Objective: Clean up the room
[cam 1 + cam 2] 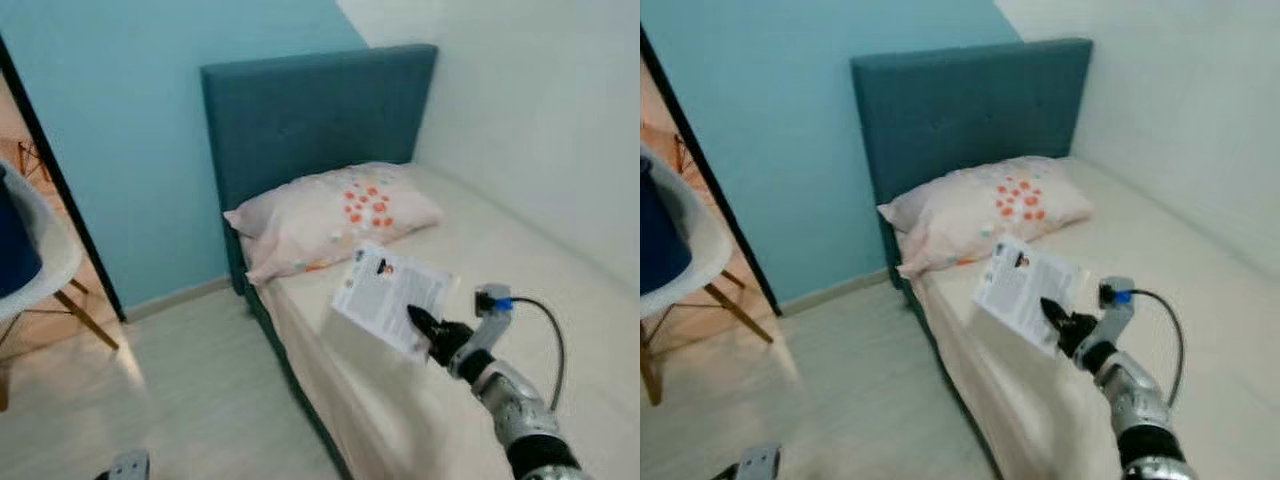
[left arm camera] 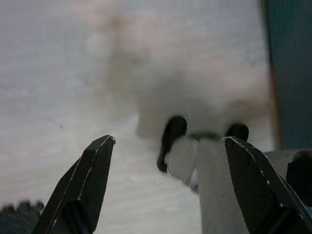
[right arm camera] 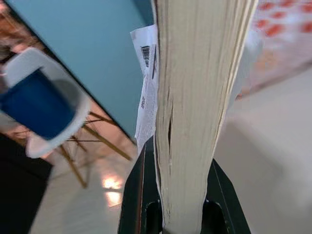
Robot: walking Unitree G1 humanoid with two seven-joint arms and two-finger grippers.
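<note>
My right gripper point(image 1: 428, 328) is shut on a thin white book point(image 1: 392, 296) with a printed cover, held tilted above the near edge of the bed point(image 1: 520, 270). In the right wrist view the book's page edges point(image 3: 195, 107) stand clamped between the two black fingers point(image 3: 134, 195). My left gripper point(image 2: 165, 146) hangs open over the pale floor, its fingers point(image 2: 95, 170) spread wide with nothing between them. A sliver of the left arm point(image 1: 128, 464) shows low beside the bed.
A pink pillow point(image 1: 335, 212) with orange dots lies against the teal headboard point(image 1: 310, 110). A white chair point(image 1: 45, 260) with a blue bucket and wooden legs stands by the doorway at left. Pale floor point(image 1: 180, 390) lies between chair and bed.
</note>
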